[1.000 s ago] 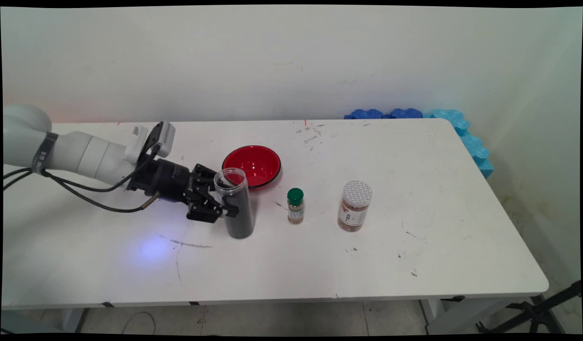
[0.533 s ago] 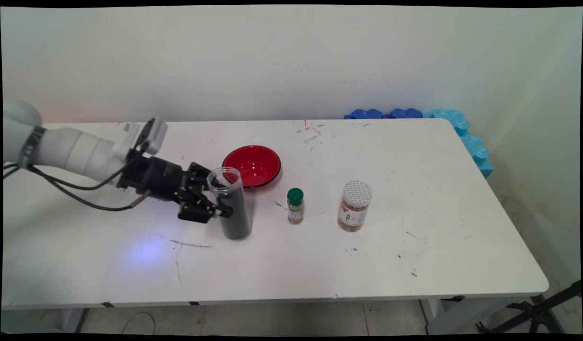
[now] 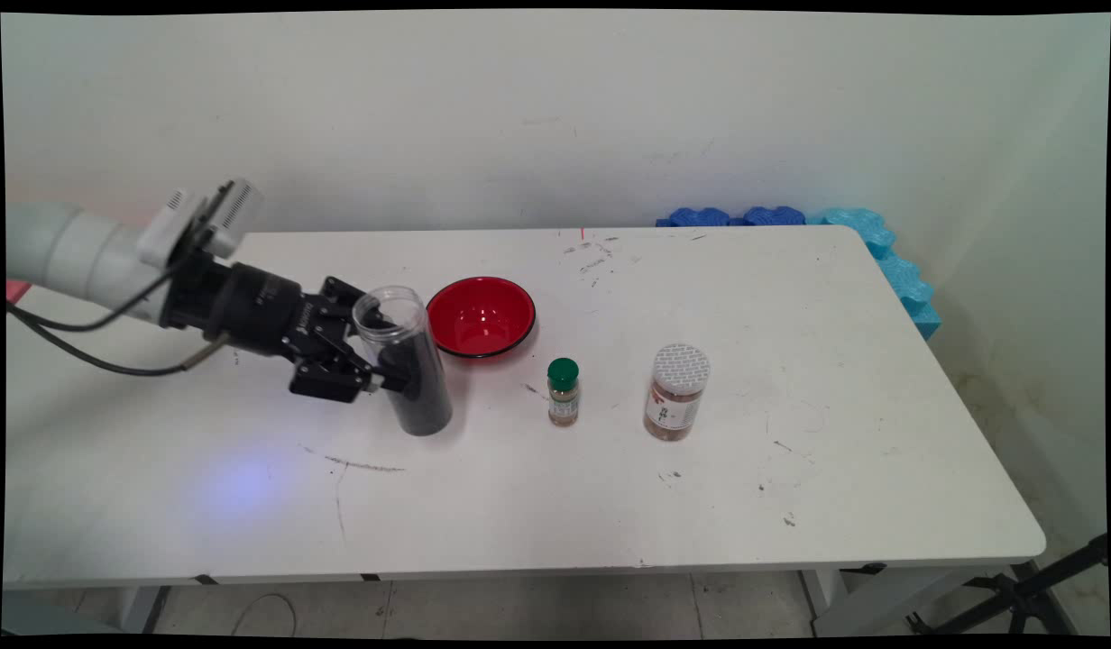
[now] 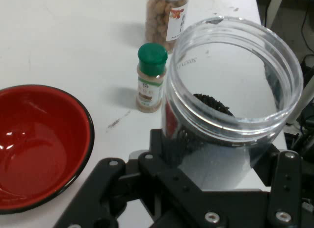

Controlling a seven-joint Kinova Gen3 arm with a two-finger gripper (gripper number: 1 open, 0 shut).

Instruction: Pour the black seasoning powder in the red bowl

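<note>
- My hand (image 3: 386,377) is clenched on the clear jar (image 3: 402,361), gripping it around the middle from the left of the frame; the jar is open-topped and holds a dark granular fill.
- Change over the last second: the jar has travelled up and left in the frame. Its top now tilts left, toward my wrist, and its base appears to be off the desk (image 3: 790,469).
- Meaning, as a judgement: the grip holds under load, with no visible slip.
- Pose: my arm enters from the left edge, forearm near horizontal, hand pointing right.
- The red bowl (image 3: 481,316) lies just right of the jar, empty.
- Further right stand the green-capped spice bottle (image 3: 563,392) and the white-lidded jar (image 3: 676,392), both upright and apart.
</note>
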